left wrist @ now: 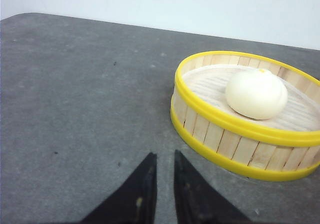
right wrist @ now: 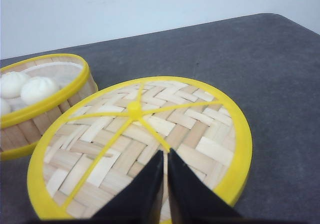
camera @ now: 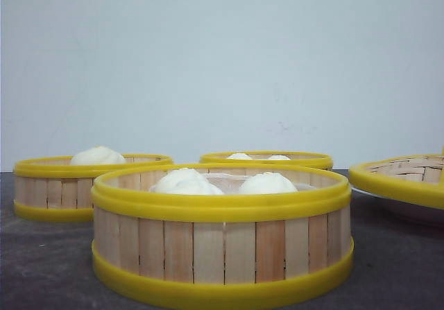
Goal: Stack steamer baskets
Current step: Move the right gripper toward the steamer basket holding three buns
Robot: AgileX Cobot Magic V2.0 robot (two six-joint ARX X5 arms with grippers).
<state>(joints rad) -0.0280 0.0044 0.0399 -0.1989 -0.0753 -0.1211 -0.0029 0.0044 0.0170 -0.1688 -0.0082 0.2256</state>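
Yellow-rimmed steamer basket [left wrist: 245,116] with one bun [left wrist: 256,93] sits on the surface just beside the left gripper [left wrist: 164,184], nearer than the right gripper [right wrist: 165,184] over the woven lid [right wrist: 140,139]; both jaws nearly closed, empty.

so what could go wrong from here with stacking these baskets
The buns in the nearest steamer basket rise to about rim height, so a basket set on top might squash them. The left gripper looks nearly closed beside the left basket; it must open wide to grasp the wall. The right gripper hovers over the woven lid, not a basket.
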